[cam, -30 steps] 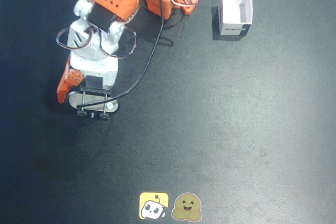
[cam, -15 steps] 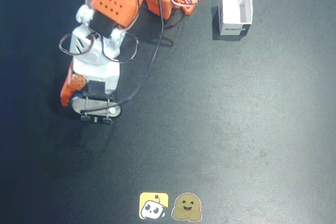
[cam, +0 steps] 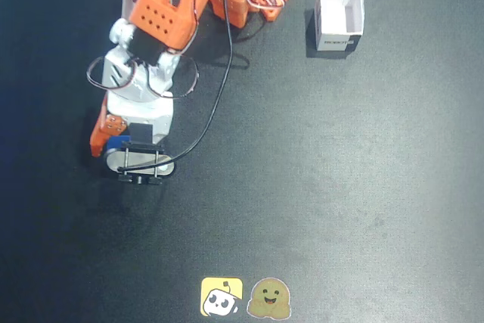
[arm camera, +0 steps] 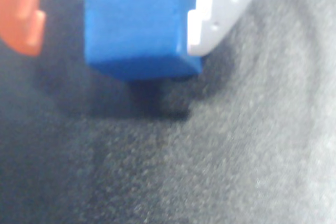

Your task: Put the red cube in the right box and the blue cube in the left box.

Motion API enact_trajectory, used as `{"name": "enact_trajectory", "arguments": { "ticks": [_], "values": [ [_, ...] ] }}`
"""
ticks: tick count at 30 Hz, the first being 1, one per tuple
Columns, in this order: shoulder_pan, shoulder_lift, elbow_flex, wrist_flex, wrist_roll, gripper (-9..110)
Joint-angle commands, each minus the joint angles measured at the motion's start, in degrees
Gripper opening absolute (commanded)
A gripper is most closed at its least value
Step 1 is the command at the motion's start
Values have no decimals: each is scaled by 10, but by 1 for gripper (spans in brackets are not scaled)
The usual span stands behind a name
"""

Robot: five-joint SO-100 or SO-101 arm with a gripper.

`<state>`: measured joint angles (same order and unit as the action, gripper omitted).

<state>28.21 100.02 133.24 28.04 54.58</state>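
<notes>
Wrist view: the blue cube [arm camera: 139,22] rests on the dark table [arm camera: 210,156] between parted jaws, touching the white finger [arm camera: 220,11] only, the orange one [arm camera: 21,14] apart, so uneven closing could push or twist it away.

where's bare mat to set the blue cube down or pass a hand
The widest bare stretch lies below the white box, right of the gripper, down to the stickers. The top left is crowded by the arm, its cable, and a box half hidden behind it.
</notes>
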Motion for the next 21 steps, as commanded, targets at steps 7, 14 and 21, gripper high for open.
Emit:
{"name": "enact_trajectory", "arguments": {
  "ticks": [7, 14, 21],
  "values": [
    [-1, -13, 1, -23, 2, 22],
    [1, -43, -15, -26, 5, 20],
    [2, -54, -18, -32, 9, 20]
  ]
}}
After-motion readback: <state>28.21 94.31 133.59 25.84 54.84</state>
